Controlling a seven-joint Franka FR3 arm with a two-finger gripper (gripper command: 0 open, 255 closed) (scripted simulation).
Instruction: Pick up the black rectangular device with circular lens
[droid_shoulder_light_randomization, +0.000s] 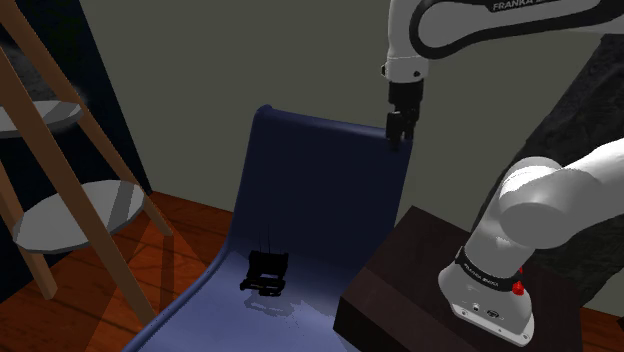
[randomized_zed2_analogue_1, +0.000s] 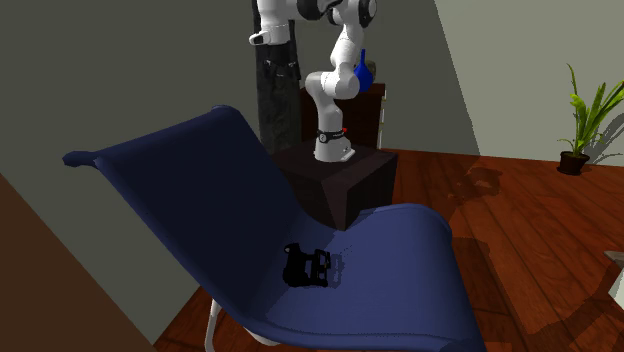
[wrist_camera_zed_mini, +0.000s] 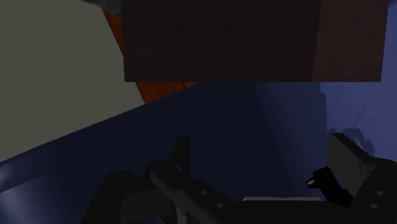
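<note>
Approach step: jaws spread wide, empty, high beside the top of the blue lounge chair (droid_shoulder_light_randomization: 320, 180). The black camera (droid_shoulder_light_randomization: 266, 272) sits well below on its seat. Next: descend, centring over it.

Device (droid_shoulder_light_randomization: 266, 272) matt black; chair (droid_shoulder_light_randomization: 310, 190) smooth blue; floor (randomized_zed2_analogue_1: 520, 210) glossy wood; stand (droid_shoulder_light_randomization: 400, 270) dark wood.

The device (droid_shoulder_light_randomization: 266, 272) is small, black and boxy, with a lumpy outline. In the shoulder view, thin stalks stand up from its top. It rests on the seat of the blue chair (droid_shoulder_light_randomization: 320, 190), low in the curve where the back sweeps into the seat, about midway across. In the second exterior view a faint shadow falls just beside it. The lens is too small to make out.
</note>
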